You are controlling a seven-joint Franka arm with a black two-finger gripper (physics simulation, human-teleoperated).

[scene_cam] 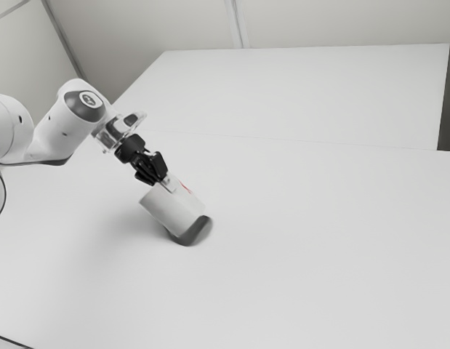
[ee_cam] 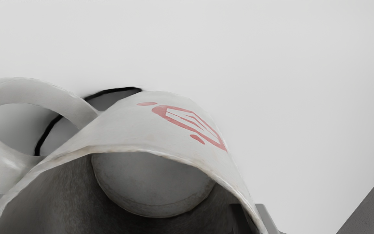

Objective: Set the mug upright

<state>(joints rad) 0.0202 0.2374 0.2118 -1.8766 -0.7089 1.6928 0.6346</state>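
The white mug point(scene_cam: 172, 209) leans at a slant in the exterior view, its mouth toward the gripper point(scene_cam: 166, 182) and its base facing down toward the exterior view's right. In the wrist view the mug point(ee_cam: 174, 130) shows its open mouth, inner bottom, red print and handle point(ee_cam: 34, 87). My gripper point(ee_cam: 254, 217) is shut on the mug's wall near the rim, one finger inside and the other outside. Whether the base touches the table cannot be told.
A dark patch point(scene_cam: 192, 233) lies by the mug's base on the white table point(scene_cam: 304, 254). Behind stands another white surface point(scene_cam: 297, 94), with pale walls beyond. A dark cable point(scene_cam: 12, 341) lies at the exterior view's lower left.
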